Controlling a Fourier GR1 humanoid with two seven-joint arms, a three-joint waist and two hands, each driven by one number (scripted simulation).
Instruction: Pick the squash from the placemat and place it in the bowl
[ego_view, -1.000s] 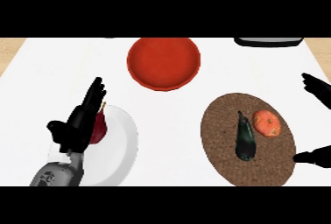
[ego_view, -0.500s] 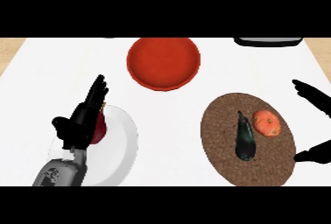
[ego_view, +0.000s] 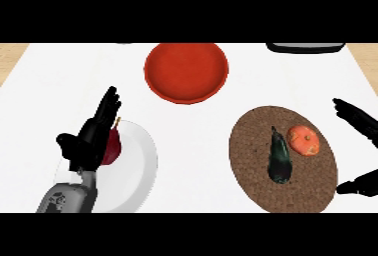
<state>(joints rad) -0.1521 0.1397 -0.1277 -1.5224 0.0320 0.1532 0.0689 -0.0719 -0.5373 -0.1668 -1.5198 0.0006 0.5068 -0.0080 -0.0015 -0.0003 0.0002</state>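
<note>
We find the orange squash (ego_view: 303, 140) on the round brown placemat (ego_view: 310, 186), just beside a dark long vegetable (ego_view: 279, 158) and apart from the red bowl (ego_view: 184, 70). At the placemat's right edge the right hand (ego_view: 358, 120) holds nothing, fingers and thumb spread apart. The left hand (ego_view: 92, 137) rests open over a white plate (ego_view: 144, 165).

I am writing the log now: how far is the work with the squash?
Nothing is done: the bowl is empty, and the dark vegetable and the orange vegetable lie on the placemat. The right hand is open beside it, holding nothing. Lifting and placing remain.
</note>
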